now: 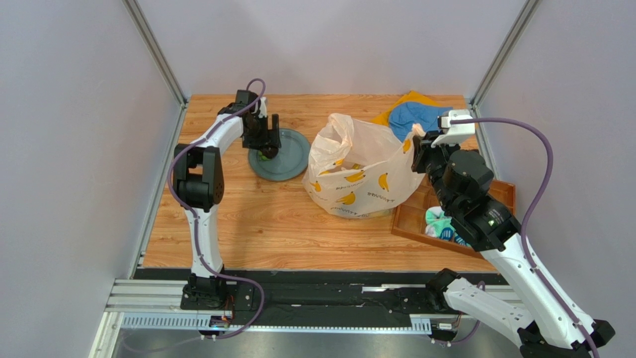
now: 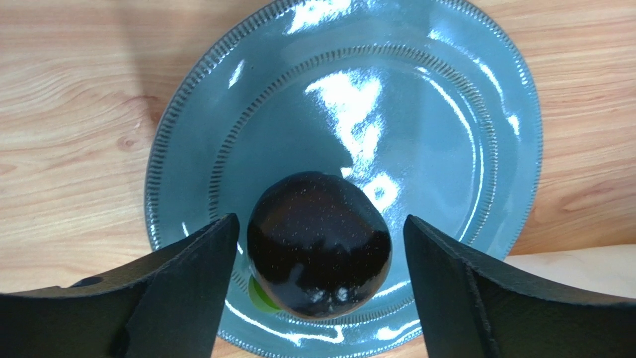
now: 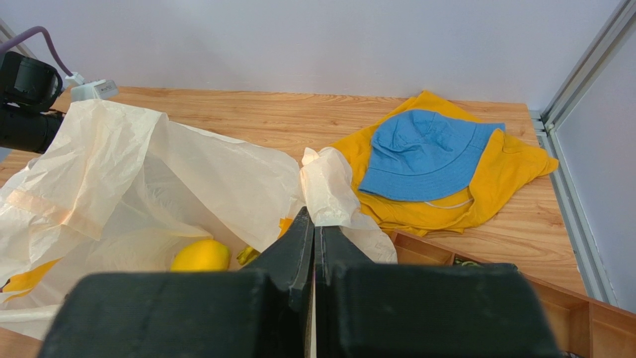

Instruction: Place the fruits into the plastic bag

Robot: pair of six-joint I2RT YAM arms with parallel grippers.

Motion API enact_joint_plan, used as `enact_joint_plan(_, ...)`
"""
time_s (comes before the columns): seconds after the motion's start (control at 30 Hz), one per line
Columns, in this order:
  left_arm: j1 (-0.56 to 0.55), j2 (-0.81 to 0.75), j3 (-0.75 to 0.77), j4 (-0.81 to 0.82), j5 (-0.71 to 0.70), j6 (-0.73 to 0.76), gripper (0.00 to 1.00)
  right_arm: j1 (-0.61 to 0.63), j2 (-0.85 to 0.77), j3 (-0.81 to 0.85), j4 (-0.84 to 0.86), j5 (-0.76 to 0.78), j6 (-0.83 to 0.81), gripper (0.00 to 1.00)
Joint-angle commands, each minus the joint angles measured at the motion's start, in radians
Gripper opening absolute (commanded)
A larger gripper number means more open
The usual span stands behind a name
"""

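— Black fingers (image 2: 186, 283) of the left gripper (image 2: 320, 224) right up against the lens, spread wide, clasping nothing. Between them?
— Dark round fruit (image 2: 319, 253), sitting on the grey-blue plate (image 2: 448, 112), close to its rim on the gripper's side. Squarely between the two tips, a sliver of gap on either side, no visible contact.
— Long axis to worry about?
— None to speak of; roundish, so probably no need to turn the wrist. Judged ready for a straight pinch across the middle.
— Whereabouts on the worktop?
— Far left part, well apart from the near edge. Plastic bag (image 1: 358, 168) just beside the plate on its right, around the middle of the worktop.
— Nearer arm?
— Left, by a long way, hanging right over the plate. Right gripper (image 3: 313, 220) occupied elsewhere: clenched tight, apparently nipping a fold of the bag's rim on its right side, propping the mouth open.
— Inside the bag?
— Yellow fruit (image 3: 200, 256) low in the mouth, more yellow beside it, hard to tell what.
— Beyond that?
— Blue hat (image 3: 425, 153) on an orange cloth (image 3: 515, 160) at the far right corner; no part of the job.
— Risk?
— Glossy skin on a glossy plate: likely to squirt out of a pinch set too low or off-centre
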Motion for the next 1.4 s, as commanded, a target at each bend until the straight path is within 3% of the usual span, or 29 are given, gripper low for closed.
enact_joint_plan(0.0, 0.011, 0.024, 0.045, -0.005, 0.057, -0.006, 0.87, -0.006, -0.004, 0.015, 0.035, 0.015, -0.016, 0.0)
enact_joint_plan(0.1, 0.012, 0.03, 0.047, -0.008, 0.066, -0.006, 0.86, -0.006, -0.007, 0.016, 0.035, 0.013, -0.016, 0.0)
enact_joint_plan(0.2, 0.016, 0.033, 0.045, -0.006, 0.095, -0.006, 0.78, -0.006, -0.01, 0.015, 0.035, 0.013, -0.016, 0.0)
enact_joint_plan(0.3, 0.017, 0.03, 0.039, -0.003, 0.109, -0.001, 0.62, -0.006, -0.012, 0.011, 0.035, 0.013, -0.016, 0.0)
enact_joint_plan(0.33, 0.017, 0.027, 0.03, 0.005, 0.111, 0.001, 0.53, -0.006, -0.013, 0.011, 0.033, 0.015, -0.016, 0.0)
enact_joint_plan(0.4, 0.019, 0.01, 0.014, 0.02, 0.112, -0.001, 0.45, -0.006, -0.013, 0.011, 0.033, 0.015, -0.016, 0.0)
enact_joint_plan(0.5, 0.019, -0.011, -0.018, 0.046, 0.117, -0.001, 0.4, -0.006, -0.015, 0.011, 0.033, 0.015, -0.016, 0.0)
enact_joint_plan(0.77, 0.019, -0.111, -0.071, 0.103, 0.135, -0.009, 0.4, -0.008, -0.015, 0.011, 0.032, 0.018, -0.015, 0.0)
enact_joint_plan(1.07, -0.003, -0.488, -0.372, 0.468, 0.143, -0.101, 0.39, -0.006, -0.012, 0.013, 0.03, 0.019, -0.015, 0.0)
enact_joint_plan(1.37, -0.216, -0.784, -0.412, 0.56, 0.013, -0.046, 0.38, -0.006, -0.01, 0.013, 0.029, 0.01, -0.007, 0.0)
